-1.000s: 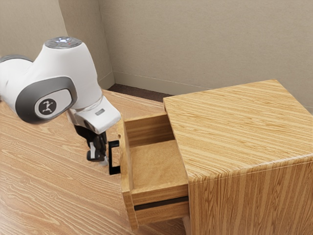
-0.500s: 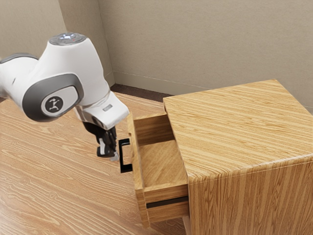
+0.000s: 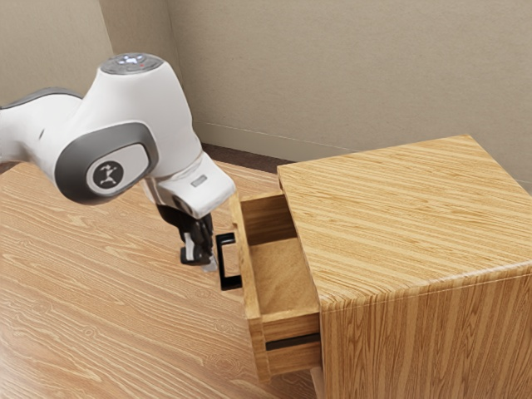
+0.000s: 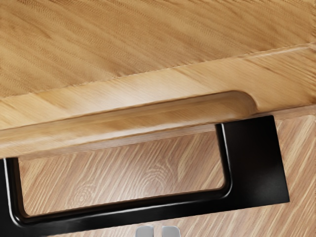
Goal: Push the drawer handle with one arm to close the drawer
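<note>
Pushing toward the cabinet (image 3: 407, 224) looks right; drawer (image 3: 252, 291) partly out; handle (image 3: 222, 266) just beside the claw (image 3: 209, 264), cabinet side, long axis across the push; claw tips together, nothing gripped.

Arm (image 3: 170, 112) runs off exterior view's left edge, cabinet (image 3: 407, 224) off its right and bottom. Back of drawer (image 3: 291, 327) is hidden inside cabinet. Wrist view crops handle (image 4: 123, 214); can't tell if gripper (image 3: 208, 264) touches it.
</note>
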Robot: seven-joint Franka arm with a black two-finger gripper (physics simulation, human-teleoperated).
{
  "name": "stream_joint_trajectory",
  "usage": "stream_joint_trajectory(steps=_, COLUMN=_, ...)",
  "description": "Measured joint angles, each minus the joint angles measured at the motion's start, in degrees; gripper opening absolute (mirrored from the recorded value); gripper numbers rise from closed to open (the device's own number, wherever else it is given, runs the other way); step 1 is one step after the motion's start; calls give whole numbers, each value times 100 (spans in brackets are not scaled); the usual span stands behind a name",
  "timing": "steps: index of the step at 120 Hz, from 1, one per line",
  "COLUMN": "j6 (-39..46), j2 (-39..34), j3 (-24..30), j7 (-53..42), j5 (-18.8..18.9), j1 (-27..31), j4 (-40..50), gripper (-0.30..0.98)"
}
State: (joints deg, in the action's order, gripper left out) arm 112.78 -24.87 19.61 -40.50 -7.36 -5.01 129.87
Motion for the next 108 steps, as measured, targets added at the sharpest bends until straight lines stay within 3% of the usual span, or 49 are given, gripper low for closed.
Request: stream_joint_trajectory(steps=108, j6=201, j2=800, j3=222, j7=83, j5=47, j1=-7, j4=-672, gripper=-10)
